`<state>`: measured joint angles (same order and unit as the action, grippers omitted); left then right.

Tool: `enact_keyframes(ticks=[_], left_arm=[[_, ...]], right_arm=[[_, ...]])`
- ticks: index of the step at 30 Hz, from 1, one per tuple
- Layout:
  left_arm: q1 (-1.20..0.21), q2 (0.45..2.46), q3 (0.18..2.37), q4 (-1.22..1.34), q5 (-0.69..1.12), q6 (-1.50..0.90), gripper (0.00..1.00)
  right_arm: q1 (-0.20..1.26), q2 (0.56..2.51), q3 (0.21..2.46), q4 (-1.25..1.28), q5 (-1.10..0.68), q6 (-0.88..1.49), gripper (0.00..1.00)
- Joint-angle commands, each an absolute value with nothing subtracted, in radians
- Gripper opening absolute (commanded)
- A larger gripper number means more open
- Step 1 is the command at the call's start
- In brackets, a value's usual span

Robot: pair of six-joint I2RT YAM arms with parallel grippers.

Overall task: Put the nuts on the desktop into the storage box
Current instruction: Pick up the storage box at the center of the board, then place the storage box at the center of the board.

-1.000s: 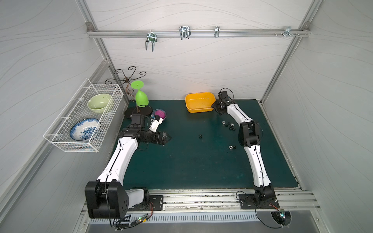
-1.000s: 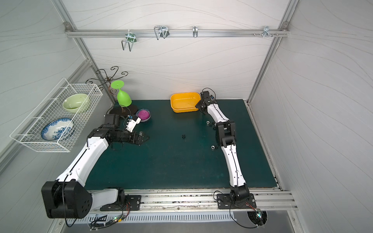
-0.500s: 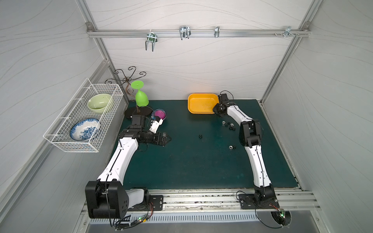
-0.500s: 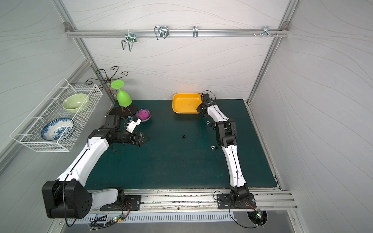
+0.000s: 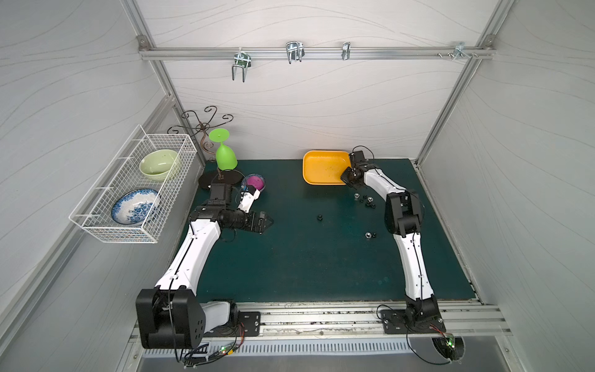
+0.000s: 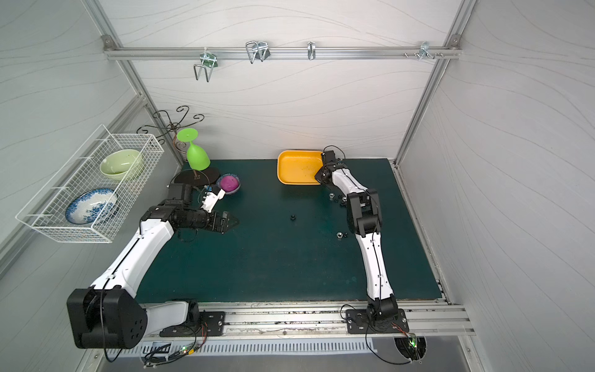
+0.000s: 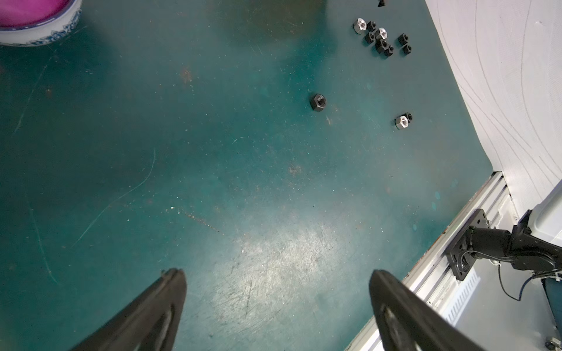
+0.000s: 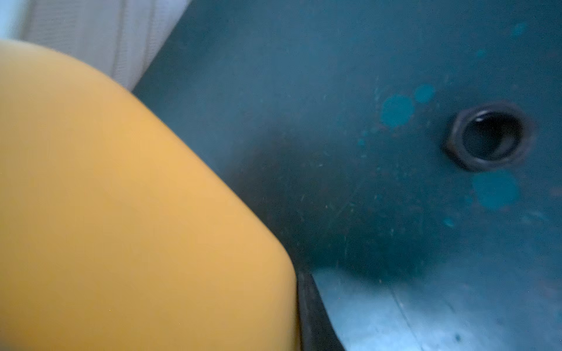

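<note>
In a top view my right gripper (image 5: 350, 176) sits closed at the box's (image 5: 323, 167) near corner, beside the nuts (image 5: 363, 199) on the mat (image 5: 306, 257) — probably to drag it closer. Left wrist: my left gripper (image 7: 276, 273) gapes wide, empty. Right wrist: the box edge meets one finger (image 8: 307, 307) — pinched or not, I cannot tell.

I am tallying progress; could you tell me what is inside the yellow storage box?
The storage box shows a bare yellow floor with faint specks, nothing else I can make out. The right gripper covers its near right corner, hiding anything there.
</note>
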<state>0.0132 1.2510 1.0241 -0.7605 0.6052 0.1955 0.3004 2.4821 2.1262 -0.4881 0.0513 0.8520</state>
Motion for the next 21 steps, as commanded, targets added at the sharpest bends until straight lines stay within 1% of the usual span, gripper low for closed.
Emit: enact_keyframes(ticks=[1,5,12,18,21], left_arm=[[0.018,1.258,1.035,-0.751,0.626,0.199,0.99],[0.018,1.256,1.076,-0.810,0.625,0.255,0.99],[0.018,1.234,1.214,-0.965,0.595,0.398,0.99],[0.017,1.228,1.392,-1.135,0.649,0.447,0.99],[0.018,1.229,1.468,-1.208,0.686,0.466,0.98]], right_arm=[[0.298,2.361,2.105,-0.413,0.038,0.833,0.00],[0.300,2.263,2.018,-0.363,0.015,0.814,0.00],[0.348,2.036,1.760,-0.290,0.036,0.706,0.00],[0.411,1.857,1.602,-0.303,0.080,0.601,0.00],[0.438,1.801,1.571,-0.322,0.071,0.526,0.00]])
